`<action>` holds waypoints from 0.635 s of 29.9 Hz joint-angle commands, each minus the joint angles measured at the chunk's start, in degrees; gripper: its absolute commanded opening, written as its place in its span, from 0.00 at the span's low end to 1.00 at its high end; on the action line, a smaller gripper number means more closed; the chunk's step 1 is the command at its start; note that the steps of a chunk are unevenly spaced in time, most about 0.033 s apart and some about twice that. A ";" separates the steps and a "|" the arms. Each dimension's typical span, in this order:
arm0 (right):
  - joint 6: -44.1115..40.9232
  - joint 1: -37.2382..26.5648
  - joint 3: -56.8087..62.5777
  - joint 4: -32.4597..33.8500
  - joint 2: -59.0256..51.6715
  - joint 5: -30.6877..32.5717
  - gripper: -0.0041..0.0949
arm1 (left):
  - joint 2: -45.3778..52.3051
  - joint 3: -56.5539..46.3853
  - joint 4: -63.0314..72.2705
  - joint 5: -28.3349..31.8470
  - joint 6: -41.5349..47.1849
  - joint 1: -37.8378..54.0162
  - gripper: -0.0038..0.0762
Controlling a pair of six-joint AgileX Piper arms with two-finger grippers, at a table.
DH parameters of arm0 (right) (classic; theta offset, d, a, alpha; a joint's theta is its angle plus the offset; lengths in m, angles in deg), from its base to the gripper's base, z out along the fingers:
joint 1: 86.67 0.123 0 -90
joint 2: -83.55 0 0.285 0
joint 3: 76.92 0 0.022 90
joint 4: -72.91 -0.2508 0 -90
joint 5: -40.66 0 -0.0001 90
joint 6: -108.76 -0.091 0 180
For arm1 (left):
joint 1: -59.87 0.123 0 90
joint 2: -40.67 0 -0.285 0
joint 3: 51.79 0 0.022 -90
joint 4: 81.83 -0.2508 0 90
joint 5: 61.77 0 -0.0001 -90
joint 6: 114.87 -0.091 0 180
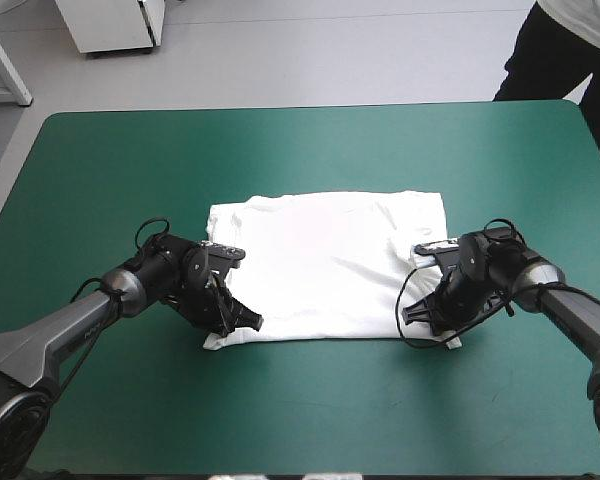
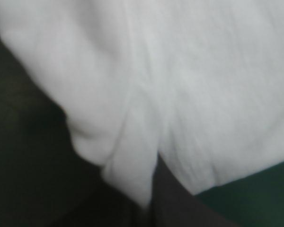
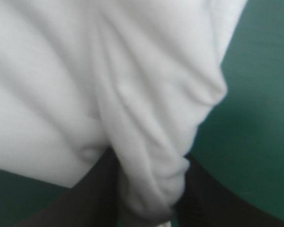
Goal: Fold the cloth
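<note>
The T-shirt is lying flat in the middle of the table, white and a bit wrinkled, with teal-green cover showing all around it. The left gripper is sitting low at the shirt's near left corner, and it is pinching a fold of cloth tight between its black fingers. The right gripper is still closing at the near right corner, where a thick bunch of cloth is between its two fingers. Both corners are puckering up where the fingers are.
</note>
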 commanded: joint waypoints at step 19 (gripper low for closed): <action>-1.09 0.09 -3.98 1.56 -12.93 10.21 0.02 | 17.23 -0.96 -0.20 -4.35 -0.92 -0.46 0.04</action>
